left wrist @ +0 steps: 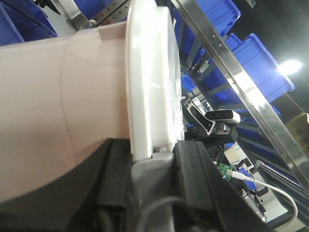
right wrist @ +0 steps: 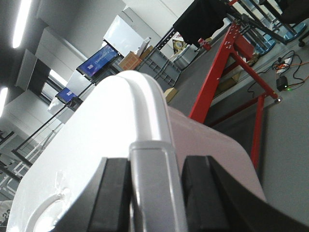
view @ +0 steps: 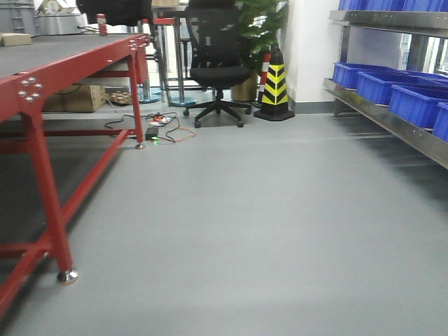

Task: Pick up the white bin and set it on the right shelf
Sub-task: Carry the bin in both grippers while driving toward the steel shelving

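White bin (left wrist: 72, 106) is clamped at its lid rim by left gripper (left wrist: 152, 157) and right gripper (right wrist: 152, 166); carry it level toward the right shelf (view: 392, 128).

No text you can read in any view. Blue screens (right wrist: 99, 60), right wrist view: pale lettering, too small and blurred to make out. Cone (view: 274, 87), front view: yellow-black chevrons only, no words.

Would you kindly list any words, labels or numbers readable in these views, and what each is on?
Nothing can be read clearly.
White lettering on the blue screens: too blurred to read.
No markings show on the white bin or the blue bins.
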`<state>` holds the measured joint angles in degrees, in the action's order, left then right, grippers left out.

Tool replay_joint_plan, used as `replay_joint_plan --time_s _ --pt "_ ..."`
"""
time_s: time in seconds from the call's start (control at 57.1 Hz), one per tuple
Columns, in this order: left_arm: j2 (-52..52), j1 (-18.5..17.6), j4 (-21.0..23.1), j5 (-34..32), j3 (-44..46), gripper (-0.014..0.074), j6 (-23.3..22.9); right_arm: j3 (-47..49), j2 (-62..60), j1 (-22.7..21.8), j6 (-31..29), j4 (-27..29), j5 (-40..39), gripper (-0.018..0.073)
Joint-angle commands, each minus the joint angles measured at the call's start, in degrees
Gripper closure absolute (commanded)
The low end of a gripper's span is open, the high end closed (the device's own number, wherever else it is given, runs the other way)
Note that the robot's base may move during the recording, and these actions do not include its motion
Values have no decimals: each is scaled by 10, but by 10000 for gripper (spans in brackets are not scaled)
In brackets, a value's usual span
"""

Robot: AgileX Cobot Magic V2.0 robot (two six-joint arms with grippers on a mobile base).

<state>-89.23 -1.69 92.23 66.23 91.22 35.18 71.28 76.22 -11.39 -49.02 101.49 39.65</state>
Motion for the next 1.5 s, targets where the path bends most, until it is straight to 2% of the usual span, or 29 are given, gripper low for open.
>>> replay_joint_plan --time_s 0.0,1.487 --pt "30 -14 68 99 23 723 11 22 -22 7 -3 80 30 495" --pt "30 -14 68 99 23 723 11 22 -22 7 -3 80 29 495"
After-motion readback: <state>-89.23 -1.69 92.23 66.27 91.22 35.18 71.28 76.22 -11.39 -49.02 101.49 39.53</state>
